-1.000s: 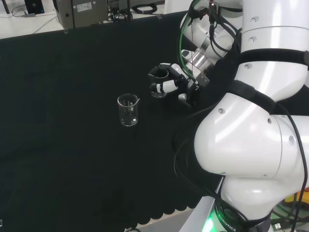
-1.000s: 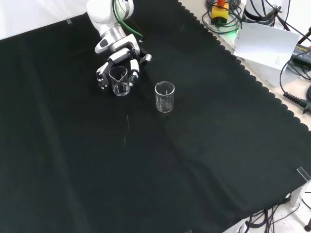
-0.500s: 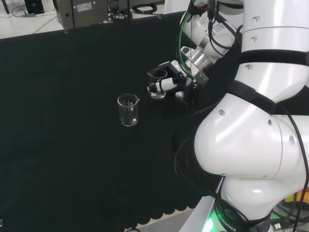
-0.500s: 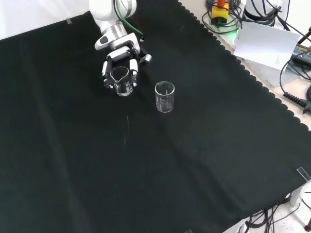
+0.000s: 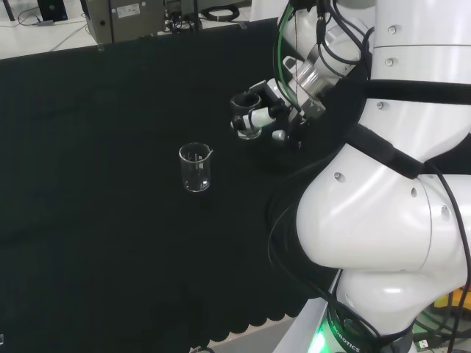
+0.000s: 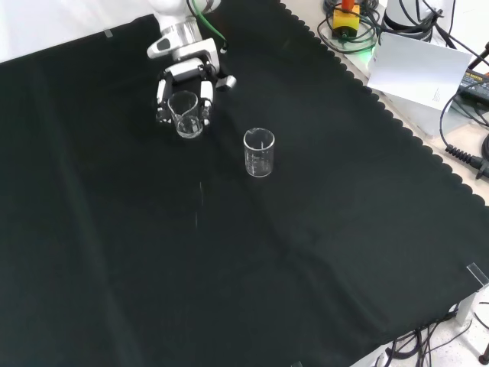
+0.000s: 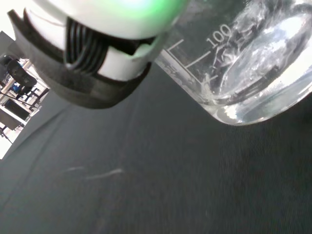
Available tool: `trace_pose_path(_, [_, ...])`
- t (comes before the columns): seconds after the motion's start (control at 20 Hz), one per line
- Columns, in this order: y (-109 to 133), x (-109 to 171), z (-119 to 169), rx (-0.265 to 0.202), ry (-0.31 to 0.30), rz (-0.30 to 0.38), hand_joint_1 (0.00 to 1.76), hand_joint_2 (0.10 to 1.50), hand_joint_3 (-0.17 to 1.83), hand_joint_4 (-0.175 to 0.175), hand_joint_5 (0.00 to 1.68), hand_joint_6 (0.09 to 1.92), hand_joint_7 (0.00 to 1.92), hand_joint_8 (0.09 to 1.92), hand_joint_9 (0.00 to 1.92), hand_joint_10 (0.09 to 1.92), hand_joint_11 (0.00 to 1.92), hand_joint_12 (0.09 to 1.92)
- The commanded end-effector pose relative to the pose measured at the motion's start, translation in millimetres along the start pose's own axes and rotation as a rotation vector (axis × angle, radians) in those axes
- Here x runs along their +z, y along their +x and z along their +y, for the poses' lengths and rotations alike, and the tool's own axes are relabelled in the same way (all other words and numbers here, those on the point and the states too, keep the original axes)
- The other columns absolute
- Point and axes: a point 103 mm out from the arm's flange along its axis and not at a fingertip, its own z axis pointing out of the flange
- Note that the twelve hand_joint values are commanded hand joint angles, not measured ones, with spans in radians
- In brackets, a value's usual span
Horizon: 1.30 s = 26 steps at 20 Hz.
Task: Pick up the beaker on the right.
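Note:
Two clear glass beakers are in view. The hand [image 5: 259, 112] [image 6: 183, 80] has its fingers curled round one beaker [image 5: 248, 125] [image 6: 186, 116] and holds it lifted off the black cloth. In the wrist view that beaker [image 7: 248, 68] is close and large, its base above the cloth, with a black and white finger [image 7: 97, 58] beside it. The second beaker [image 5: 195, 168] [image 6: 259, 153] stands upright and untouched on the cloth, left of the hand in the head view and right of it in the front view.
The black cloth [image 6: 252, 260] covers the bench, with a scalloped edge [image 6: 382, 115] at the front view's right. Cables and a white sheet [image 6: 420, 69] lie beyond that edge. The arm's white links [image 5: 390, 184] stand at the head view's right.
The hand has risen with the beaker in it, moving up and slightly right in the head view, up in the front view. The other beaker has stayed put.

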Motion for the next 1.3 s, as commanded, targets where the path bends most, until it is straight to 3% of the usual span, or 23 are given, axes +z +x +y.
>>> trace_pose_path(0.05, [14.9,-33.9,-2.0,-0.068,0.093,-0.018,1.32,0.94,0.02,-0.175,1.42,0.21,1.49,0.13,1.7,0.09,1.42,0.6])
trace_pose_path(0.3, [27.8,-58.0,-15.3,-0.072,0.109,-0.075,1.32,0.92,0.05,-0.175,1.44,0.17,1.52,0.1,1.78,0.09,1.48,0.58])
trace_pose_path(0.45, [39.1,-66.9,-28.0,-0.084,0.138,-0.083,1.32,0.75,0.36,-0.175,1.5,0.09,1.56,0.09,1.81,0.09,1.51,0.53])
trace_pose_path(0.55, [46.1,-71.0,-36.5,-0.084,0.158,-0.092,1.32,0.7,0.47,-0.175,1.52,0.09,1.58,0.09,1.82,0.09,1.52,0.53])
trace_pose_path(1.3, [103.3,-79.8,-94.7,-0.122,0.249,-0.159,1.33,0.65,0.55,-0.175,1.52,0.11,1.59,0.09,1.83,0.09,1.52,0.53])
